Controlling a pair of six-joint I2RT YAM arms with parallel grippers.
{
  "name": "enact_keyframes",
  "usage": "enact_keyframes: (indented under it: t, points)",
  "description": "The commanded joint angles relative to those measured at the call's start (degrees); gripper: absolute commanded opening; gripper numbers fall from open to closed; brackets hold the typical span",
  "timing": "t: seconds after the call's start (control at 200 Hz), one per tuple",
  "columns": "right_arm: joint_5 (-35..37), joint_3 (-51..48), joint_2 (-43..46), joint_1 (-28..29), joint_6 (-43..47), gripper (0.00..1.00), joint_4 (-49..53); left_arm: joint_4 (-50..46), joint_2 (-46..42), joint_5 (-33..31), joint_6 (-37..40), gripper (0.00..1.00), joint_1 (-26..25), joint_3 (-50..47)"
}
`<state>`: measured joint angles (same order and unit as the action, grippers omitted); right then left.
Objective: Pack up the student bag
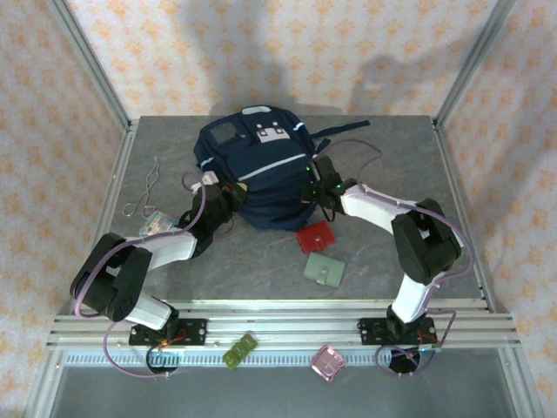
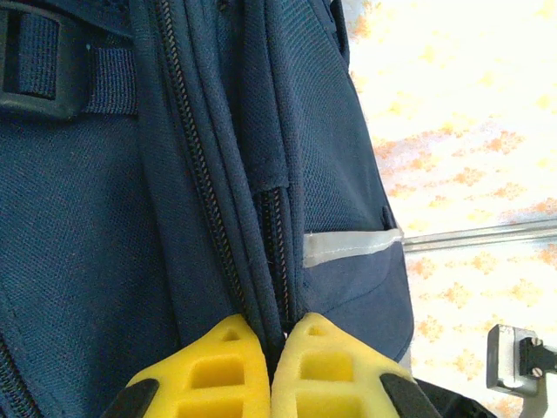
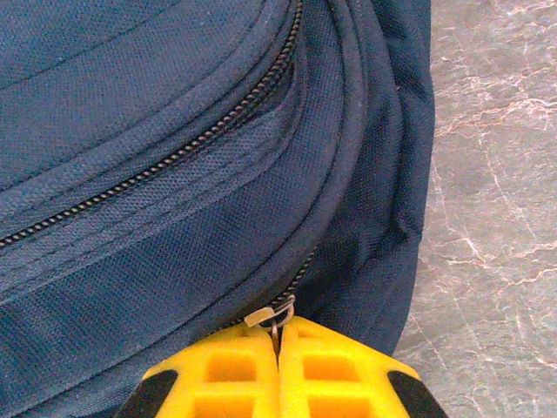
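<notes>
The student bag (image 1: 257, 165), navy with a pale stripe and white front patches, lies on the grey table toward the back. My left gripper (image 1: 228, 196) presses against its near left side. In the left wrist view the yellow fingertips (image 2: 228, 366) are shut on a navy fabric ridge (image 2: 261, 287) beside a zipper track. My right gripper (image 1: 315, 187) is at the bag's near right side. In the right wrist view that gripper (image 3: 278, 348) is shut on the metal zipper pull (image 3: 277, 315) of the bag (image 3: 174, 131).
A red wallet (image 1: 314, 237) and a green wallet (image 1: 324, 271) lie on the table in front of the bag. A thin wire item (image 1: 148, 187) and a clear packet (image 1: 155, 224) sit at the left. A green piece (image 1: 239, 350) and a pink piece (image 1: 327, 361) rest by the front rail.
</notes>
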<state>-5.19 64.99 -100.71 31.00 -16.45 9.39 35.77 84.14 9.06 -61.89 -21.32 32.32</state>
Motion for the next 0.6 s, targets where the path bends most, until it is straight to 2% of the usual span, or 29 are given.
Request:
enact_keyframes:
  t: [0.0, 0.145, 0.38, 0.445, 0.526, 0.591]
  points:
    - [3.0, 0.5, 2.5, -0.7, -1.6, 0.00, 2.9, -1.3, -0.7, -2.4, 3.3, 0.00, 2.8, 3.7]
    - [-0.2, 0.3, 5.5, 2.9, -1.3, 0.00, 2.8, -6.0, 2.2, -1.9, 5.9, 0.00, 4.9, 9.4]
    - [-4.9, -1.2, 7.5, 13.6, -7.0, 0.00, -2.8, -18.2, 7.4, -4.5, 13.0, 0.00, 6.9, 21.2]
    - [-5.3, 0.7, 5.5, 15.1, -7.6, 0.00, -3.9, -19.5, 8.5, -3.8, 13.8, 0.10, 8.2, 23.7]
    - [-5.6, 3.9, 2.4, 15.4, -8.3, 0.00, -3.9, -19.3, 8.5, -0.3, 13.5, 0.36, 9.4, 25.0]
    - [-6.1, 6.0, 0.9, 15.4, -8.4, 0.00, -4.4, -19.6, 6.9, 1.2, 13.2, 0.45, 9.4, 24.4]
